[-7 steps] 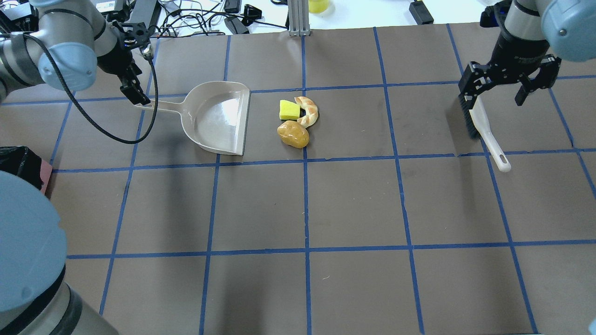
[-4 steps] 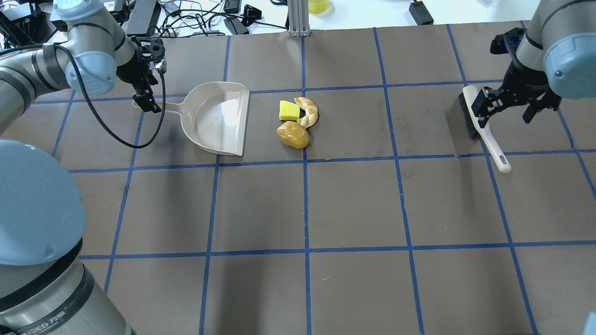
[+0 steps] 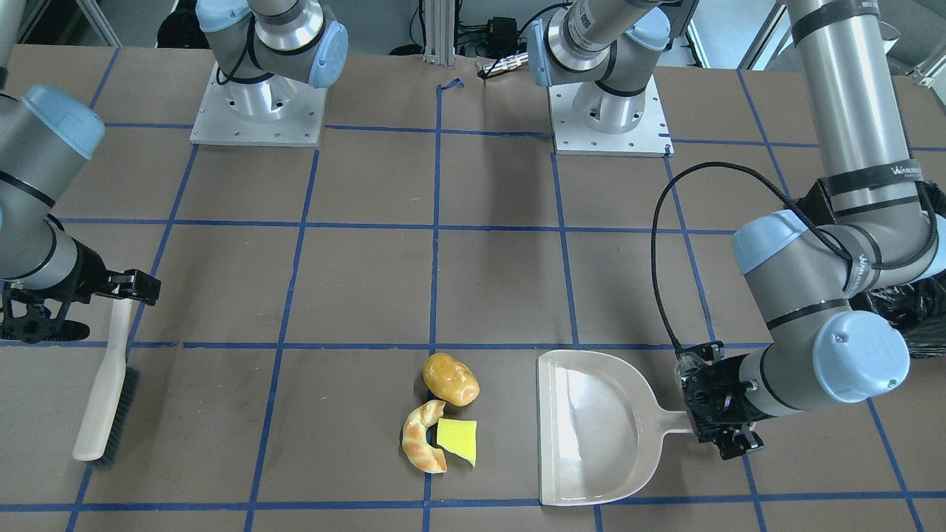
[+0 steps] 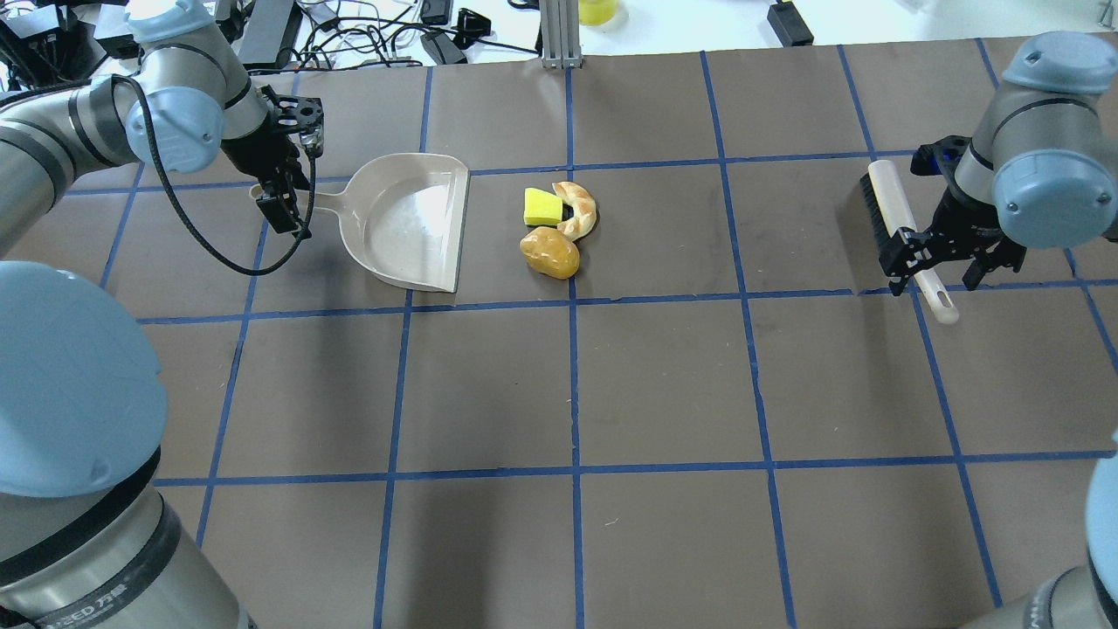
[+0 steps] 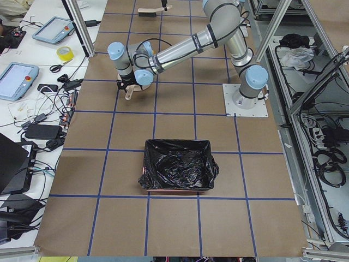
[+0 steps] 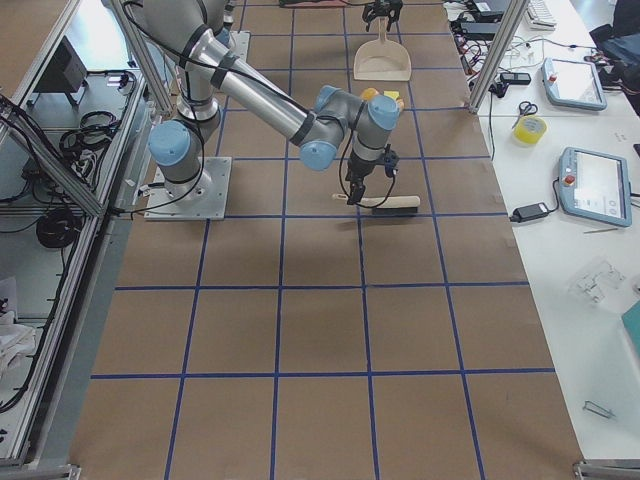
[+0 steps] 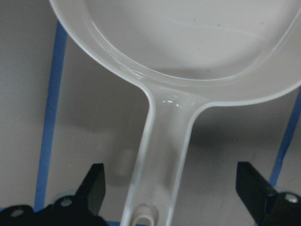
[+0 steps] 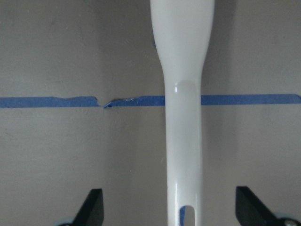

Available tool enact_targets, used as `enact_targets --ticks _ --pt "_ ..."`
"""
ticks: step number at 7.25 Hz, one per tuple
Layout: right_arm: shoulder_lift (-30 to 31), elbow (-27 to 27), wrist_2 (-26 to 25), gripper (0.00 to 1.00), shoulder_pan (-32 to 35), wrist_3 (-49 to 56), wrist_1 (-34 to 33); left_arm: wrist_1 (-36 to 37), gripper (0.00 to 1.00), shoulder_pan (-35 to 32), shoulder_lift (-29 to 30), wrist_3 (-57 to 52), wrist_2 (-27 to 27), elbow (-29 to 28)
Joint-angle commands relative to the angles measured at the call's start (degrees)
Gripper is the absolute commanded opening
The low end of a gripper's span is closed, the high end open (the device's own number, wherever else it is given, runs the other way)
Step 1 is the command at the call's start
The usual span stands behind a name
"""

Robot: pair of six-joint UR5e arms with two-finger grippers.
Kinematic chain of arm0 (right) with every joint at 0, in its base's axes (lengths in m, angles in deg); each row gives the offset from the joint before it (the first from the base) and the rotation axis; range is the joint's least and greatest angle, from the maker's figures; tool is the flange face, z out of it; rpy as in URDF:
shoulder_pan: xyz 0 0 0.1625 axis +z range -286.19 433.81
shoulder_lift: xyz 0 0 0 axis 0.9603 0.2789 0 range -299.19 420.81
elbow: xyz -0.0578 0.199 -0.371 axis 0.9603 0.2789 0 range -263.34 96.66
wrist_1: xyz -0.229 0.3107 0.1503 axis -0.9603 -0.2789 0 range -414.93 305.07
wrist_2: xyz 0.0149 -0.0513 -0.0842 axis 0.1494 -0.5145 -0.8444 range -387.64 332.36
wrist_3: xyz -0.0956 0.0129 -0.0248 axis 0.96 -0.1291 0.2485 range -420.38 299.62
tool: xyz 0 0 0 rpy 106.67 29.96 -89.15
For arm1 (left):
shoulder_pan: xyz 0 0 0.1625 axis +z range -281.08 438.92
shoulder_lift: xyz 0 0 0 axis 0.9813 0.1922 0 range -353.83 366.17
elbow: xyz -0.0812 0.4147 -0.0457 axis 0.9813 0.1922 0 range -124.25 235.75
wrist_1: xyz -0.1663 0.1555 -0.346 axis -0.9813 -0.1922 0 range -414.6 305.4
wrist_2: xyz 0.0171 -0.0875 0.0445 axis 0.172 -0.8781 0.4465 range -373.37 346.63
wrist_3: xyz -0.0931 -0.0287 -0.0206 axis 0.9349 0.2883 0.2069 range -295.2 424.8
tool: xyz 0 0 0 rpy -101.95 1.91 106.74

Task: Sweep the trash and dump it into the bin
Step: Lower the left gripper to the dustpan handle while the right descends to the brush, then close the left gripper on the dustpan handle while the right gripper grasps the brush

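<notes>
Front view: smooth beige plastic dustpan (image 3: 591, 425), scoop-shaped, lay flat. Glossy potato (image 3: 451, 378), curved tan croissant (image 3: 423, 447) and yellow-green sponge wedge (image 3: 457, 439) clustered just off dustpan's open mouth.

Overhead: black-bristled, white-handled brush (image 4: 886, 201) lay well beyond trash from dustpan, right gripper (image 4: 936, 273) over its handle.

Left side view: pink bin (image 5: 177, 172), crinkled black liner, well apart from dustpan.

Wrist views: left gripper (image 7: 170, 181) spread wide astride dustpan handle, right gripper likewise astride brush handle. Neither touched its handle.

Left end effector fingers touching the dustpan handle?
Apart. The left wrist view shows the handle running between the open left end effector's fingers, with bare table visible on both sides of it.
</notes>
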Motion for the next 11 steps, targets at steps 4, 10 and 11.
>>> enact_targets --ticks 4,10,11 --pt "-0.55 -0.21 0.19 0.85 -1.80 0.62 -0.07 0.87 0.90 0.60 -0.36 -5.00 0.97 0.68" --pt "-0.47 0.41 0.45 0.15 -1.81 0.18 -0.33 4.91 0.70 0.50 0.60 -11.77 0.97 0.77" --pt "-0.38 0.58 0.45 0.11 -1.89 0.00 -0.42 5.00 0.58 0.50 0.16 -11.68 0.97 0.77"
